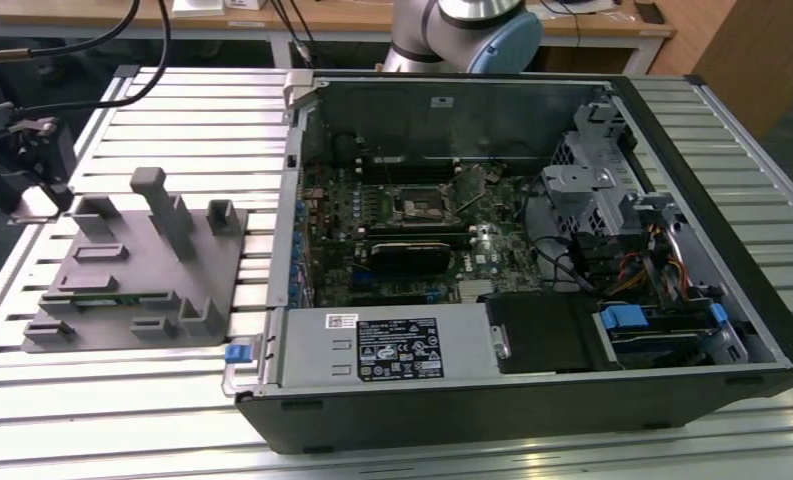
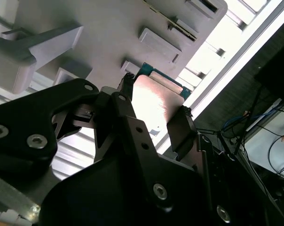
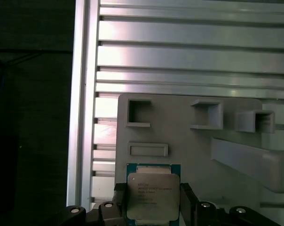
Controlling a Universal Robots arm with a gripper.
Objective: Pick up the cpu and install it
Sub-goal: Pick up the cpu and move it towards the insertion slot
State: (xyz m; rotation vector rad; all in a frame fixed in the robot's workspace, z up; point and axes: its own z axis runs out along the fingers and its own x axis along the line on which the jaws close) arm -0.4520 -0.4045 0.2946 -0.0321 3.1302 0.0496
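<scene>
Nearest us in the exterior view, the open case (image 1: 530,400) lies on the slatted desk (image 1: 169,110), and to the exterior view's left of it sits the grey holder (image 1: 129,300). In both wrist views the claw (image 2: 154,99) is clamped on the cpu (image 3: 153,190). A dark finger (image 3: 185,207) presses on each of two opposite edges, the silvery top faces the first wrist view, and the holder's pockets lie behind. We judge the cpu lifted off the holder rather than resting in it, though we cannot confirm the gap. So the pick looks done and the install is not: the socket (image 1: 416,207) inside the case lies well apart from the cpu, to the exterior view's right. The wrist (image 1: 23,165) hangs at the exterior view's left edge, just beside the holder's far corner. Farthest off, the arm (image 1: 470,25) rises behind the case and reaches wide to that side.
</scene>
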